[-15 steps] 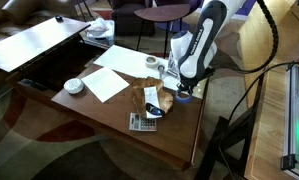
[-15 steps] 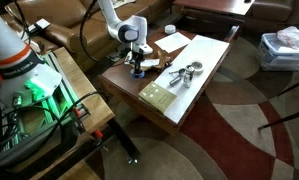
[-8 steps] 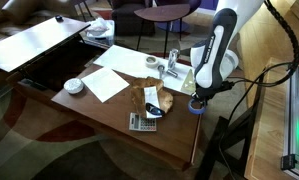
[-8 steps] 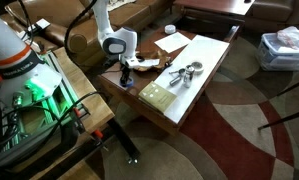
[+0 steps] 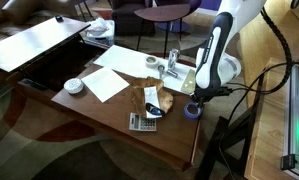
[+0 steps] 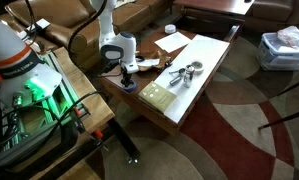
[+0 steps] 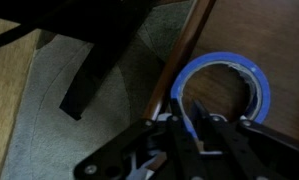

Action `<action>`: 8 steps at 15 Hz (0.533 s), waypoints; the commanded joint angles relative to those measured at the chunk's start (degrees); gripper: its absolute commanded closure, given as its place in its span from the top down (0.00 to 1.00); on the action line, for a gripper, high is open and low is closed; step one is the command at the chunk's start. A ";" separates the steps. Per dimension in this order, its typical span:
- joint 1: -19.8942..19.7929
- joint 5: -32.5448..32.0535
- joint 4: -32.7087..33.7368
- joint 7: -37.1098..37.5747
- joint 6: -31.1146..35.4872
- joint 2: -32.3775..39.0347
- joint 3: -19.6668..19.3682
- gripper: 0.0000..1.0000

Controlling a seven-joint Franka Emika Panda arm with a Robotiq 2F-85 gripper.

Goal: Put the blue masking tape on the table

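The blue masking tape (image 7: 225, 72) is a blue ring, and in the wrist view it sits over the brown wood just inside the table's edge (image 7: 179, 60). My gripper (image 7: 189, 126) is slightly open around the ring's near wall, with one finger inside the hole and one outside. In both exterior views the gripper (image 5: 194, 103) (image 6: 127, 80) hangs low at the edge of the dark brown table (image 5: 174, 140) (image 6: 189, 95), with the tape (image 5: 192, 112) under it. I cannot tell whether the tape touches the wood.
On the table lie white papers (image 5: 107, 83), a white bowl (image 5: 74, 86), a calculator (image 5: 142, 122), a brown bag (image 5: 154, 98), a pale tape roll (image 5: 152, 62) and metal items (image 6: 181, 74). Carpet and a dark bar (image 7: 84, 85) lie beyond the edge.
The arm has carried the tape a short way by the table's edge and lowered it. The grip on the tape has loosened a little.
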 commanded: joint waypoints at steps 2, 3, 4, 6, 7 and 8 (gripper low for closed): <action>-2.38 1.85 1.92 -2.79 1.71 0.64 1.98 0.30; -2.28 1.90 1.84 -2.84 1.50 0.13 1.96 0.26; 0.33 2.57 0.41 -1.51 0.19 -2.38 0.40 0.27; 4.95 3.91 -3.56 0.25 0.50 -7.87 -1.92 0.41; 6.10 4.17 -5.20 0.07 1.57 -9.96 -2.45 0.48; 8.17 4.62 -7.91 0.13 3.23 -13.12 -3.48 0.56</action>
